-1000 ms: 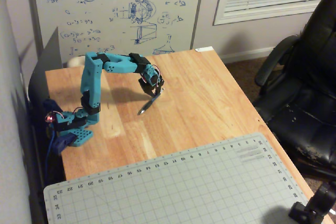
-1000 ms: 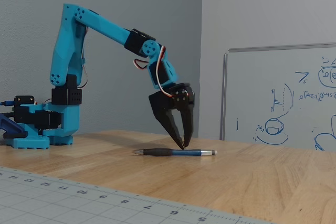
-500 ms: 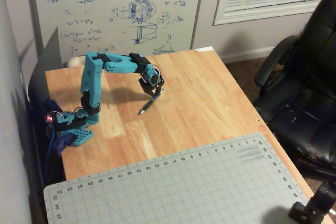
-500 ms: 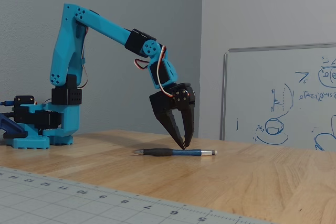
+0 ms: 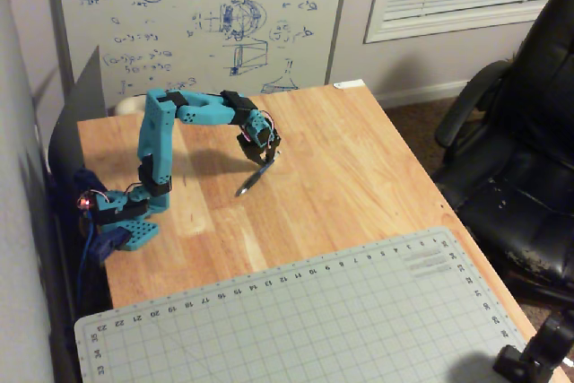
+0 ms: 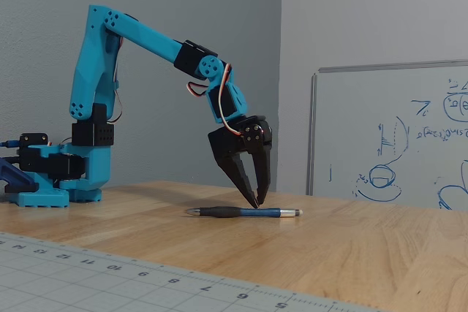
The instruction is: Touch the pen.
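The pen [image 6: 241,212] lies flat on the wooden table, dark with a blue stretch and silvery ends. In the other fixed view it shows as a thin slanted line [image 5: 248,183] near the table's middle. My blue arm reaches out and down over it. The black gripper [image 6: 257,201] points straight down, its fingertips together right at the pen's upper side, about mid-length. I cannot tell whether they touch it or hover just above. From above the gripper [image 5: 265,160] sits at the pen's far end. Nothing is held.
The arm's base [image 5: 126,221] is clamped at the table's left edge. A grey cutting mat [image 5: 296,320] covers the near part of the table. A whiteboard [image 5: 197,15] stands behind it, and a black office chair [image 5: 520,150] is on the right.
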